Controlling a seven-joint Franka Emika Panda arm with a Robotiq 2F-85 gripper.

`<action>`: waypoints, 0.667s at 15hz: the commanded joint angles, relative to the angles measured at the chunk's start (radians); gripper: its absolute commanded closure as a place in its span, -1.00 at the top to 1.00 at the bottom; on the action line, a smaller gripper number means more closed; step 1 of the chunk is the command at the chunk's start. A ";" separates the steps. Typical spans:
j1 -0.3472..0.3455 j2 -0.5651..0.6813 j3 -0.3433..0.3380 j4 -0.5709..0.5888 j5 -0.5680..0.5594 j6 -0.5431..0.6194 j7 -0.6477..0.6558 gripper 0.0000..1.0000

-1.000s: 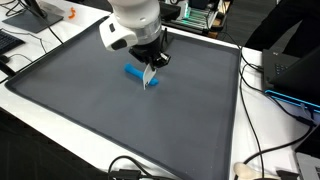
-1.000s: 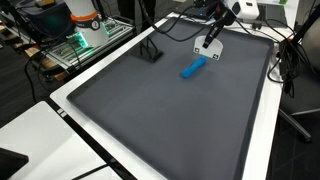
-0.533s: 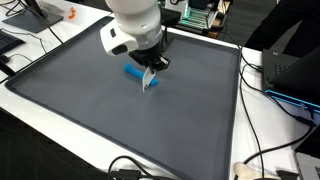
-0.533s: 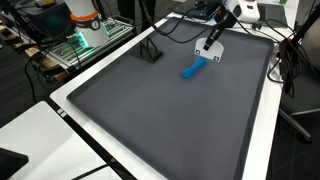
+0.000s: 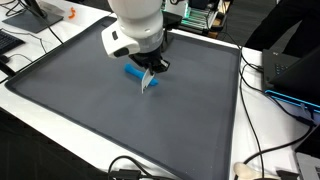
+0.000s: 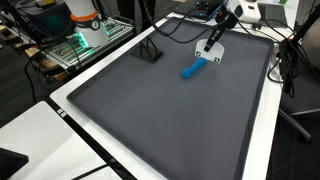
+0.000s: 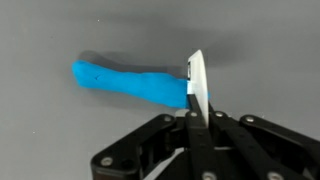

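- The claw (image 7: 197, 118) is closed on a thin white card (image 7: 197, 85). In the wrist view both fingers press together on the card, and the card stands on its edge between them.
- The card points down from the claw (image 5: 150, 70) toward the dark grey mat (image 5: 100, 125), as an exterior view shows.
- A blue stick (image 7: 125, 83) lies flat on the mat. In the wrist view it stretches to the left from the card, and its right end meets the card's lower edge.
- I cannot tell if the card really touches the blue stick (image 5: 132, 71) or only hangs just over its end.
- In an exterior view the blue stick (image 6: 194, 68) lies in the far part of the mat (image 6: 150, 115), just beside the claw (image 6: 212, 47).
- The mat covers most of the white counter (image 5: 45, 108).
- A small black stand (image 6: 150, 52) sits on the mat, well apart from the blue stick.
- Black cables (image 5: 255, 160) lie on the counter beside the mat's edge.
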 commanded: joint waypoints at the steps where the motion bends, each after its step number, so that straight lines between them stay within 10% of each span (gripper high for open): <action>1: 0.020 0.019 -0.018 0.010 -0.037 0.008 0.022 -0.98; 10: 0.040 0.044 -0.018 0.005 -0.072 0.006 0.019 -0.98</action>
